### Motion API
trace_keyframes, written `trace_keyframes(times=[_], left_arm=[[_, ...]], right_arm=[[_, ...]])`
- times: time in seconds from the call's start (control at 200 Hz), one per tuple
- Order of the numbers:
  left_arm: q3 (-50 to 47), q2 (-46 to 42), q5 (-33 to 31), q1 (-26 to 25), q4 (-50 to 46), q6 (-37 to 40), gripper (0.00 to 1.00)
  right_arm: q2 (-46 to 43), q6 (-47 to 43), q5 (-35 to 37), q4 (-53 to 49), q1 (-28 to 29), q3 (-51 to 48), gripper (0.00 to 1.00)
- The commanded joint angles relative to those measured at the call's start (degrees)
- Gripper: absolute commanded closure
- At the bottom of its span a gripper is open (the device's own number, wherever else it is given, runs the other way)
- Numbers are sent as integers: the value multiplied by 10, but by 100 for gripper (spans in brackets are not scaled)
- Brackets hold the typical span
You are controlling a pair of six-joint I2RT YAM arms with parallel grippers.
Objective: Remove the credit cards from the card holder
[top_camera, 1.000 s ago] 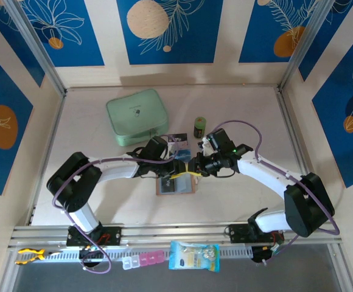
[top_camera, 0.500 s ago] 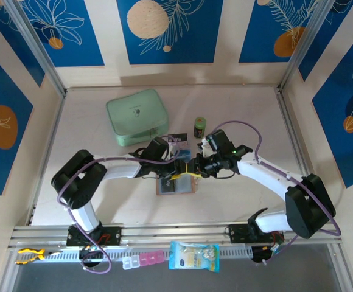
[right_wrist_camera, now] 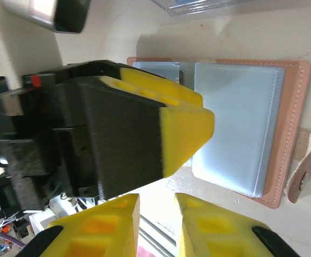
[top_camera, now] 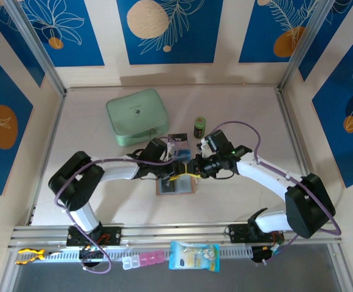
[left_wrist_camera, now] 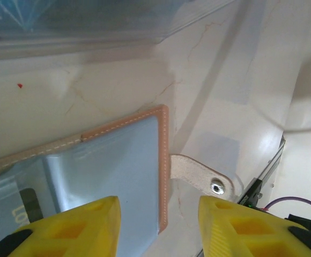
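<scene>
**Top external.** The card holder (top_camera: pixel 176 185) lies open on the worktop (top_camera: pixel 243 109), between the two arms. The left fingers (top_camera: pixel 178 176) and right fingers (top_camera: pixel 194 171) crowd over its far edge. The hazard, in my judgement, is that they foul each other, or that a push slides the unrestrained holder instead of freeing a card.

**Left wrist.** The left fingers (left_wrist_camera: pixel 75 225) are spread either side of the holder's stitched edge, with nothing between them. A dark shape under the clear pocket (left_wrist_camera: pixel 118 171) may be a card, but the plastic blurs it. The snap tab (left_wrist_camera: pixel 201 176) could snag a finger.

**Right wrist.** The right fingers (right_wrist_camera: pixel 96 225) are narrowly parted and hold nothing. They sit just short of the holder, with a left finger directly ahead of them.
</scene>
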Motion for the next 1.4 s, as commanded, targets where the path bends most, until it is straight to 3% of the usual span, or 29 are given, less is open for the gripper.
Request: trace_keyframes(times=[0.0,0.72,1.07,1.395], left_arm=[[-12,-42,-13,10,-20,8,59],[-118,-170,-68,46,-97,26,79],[-134,-147,-62,46,-88,31,90],[-136,-127,-61,46,-91,42,92]], right_arm=[[15,8,-11,7,7,-4,76],[176,1,-9,34,74,86,79],[229,-2,0,33,92,105,77],[251,-5,2,33,99,112,77]])
